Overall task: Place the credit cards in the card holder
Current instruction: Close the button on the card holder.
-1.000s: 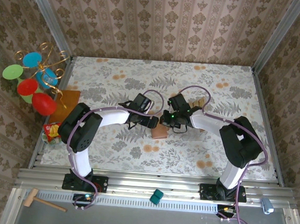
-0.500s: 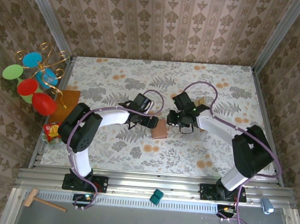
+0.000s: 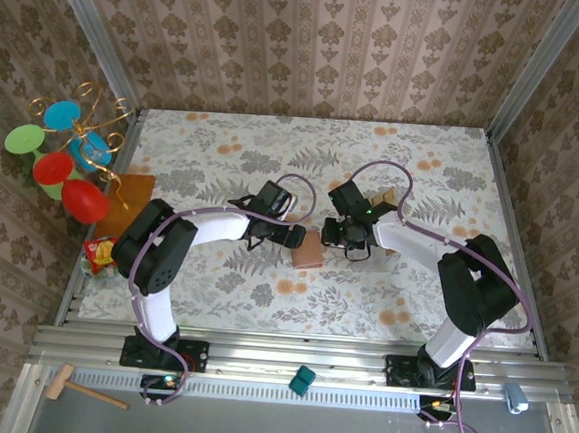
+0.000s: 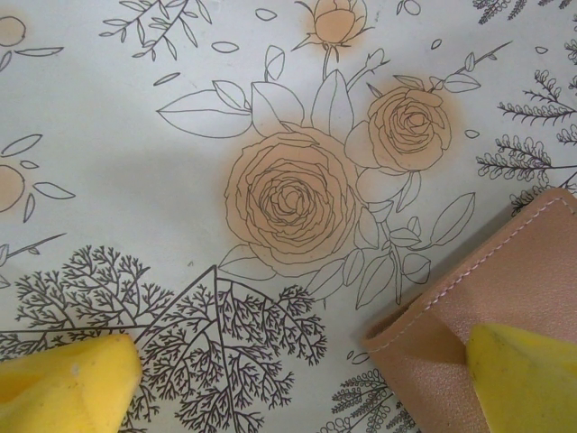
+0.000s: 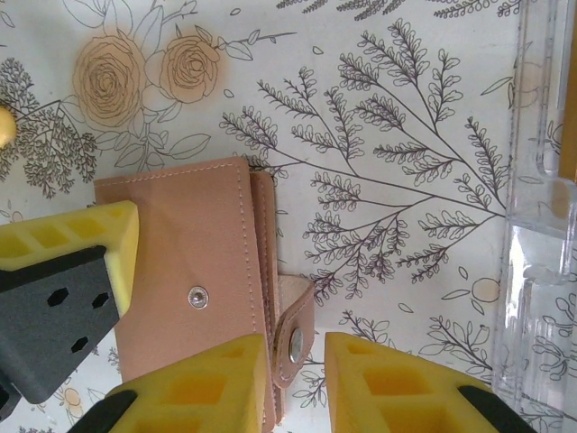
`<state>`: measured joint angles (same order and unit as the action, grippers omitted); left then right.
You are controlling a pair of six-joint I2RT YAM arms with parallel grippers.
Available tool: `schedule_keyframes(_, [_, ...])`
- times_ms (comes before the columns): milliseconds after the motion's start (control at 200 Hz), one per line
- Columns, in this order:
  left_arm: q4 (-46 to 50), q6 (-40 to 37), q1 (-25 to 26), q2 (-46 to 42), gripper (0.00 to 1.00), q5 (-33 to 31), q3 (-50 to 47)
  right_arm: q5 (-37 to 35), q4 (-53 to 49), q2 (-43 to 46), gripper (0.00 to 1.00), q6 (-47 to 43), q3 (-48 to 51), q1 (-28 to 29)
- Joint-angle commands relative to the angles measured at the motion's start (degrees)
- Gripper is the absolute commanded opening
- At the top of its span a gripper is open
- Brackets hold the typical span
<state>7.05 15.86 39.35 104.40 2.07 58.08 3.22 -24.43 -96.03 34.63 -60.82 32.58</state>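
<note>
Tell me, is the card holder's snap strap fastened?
No, the strap sits off to the side of the stud on the card holder.

— What sort of place is this?
— A robot test cell, dressed up to look homely; patterned wallpaper panels (image 3: 313,48) line the walls and a floral cloth (image 3: 215,140) covers the table; yet bare aluminium posts (image 3: 85,12) frame the corners, and two robot arms (image 3: 166,252) are bolted to a metal rail (image 3: 288,358) in front.

The card holder (image 4: 491,289) runs off-frame, partly under a finger (image 4: 527,383) of the left claw (image 4: 302,352).
</note>
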Motion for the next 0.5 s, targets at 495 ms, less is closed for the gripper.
schedule_keyframes(495, [3.3,1.3,-0.3,2.8,0.96,0.7,-3.1,-1.1,-0.6,-1.3,0.15,-0.4,-1.8,0.5])
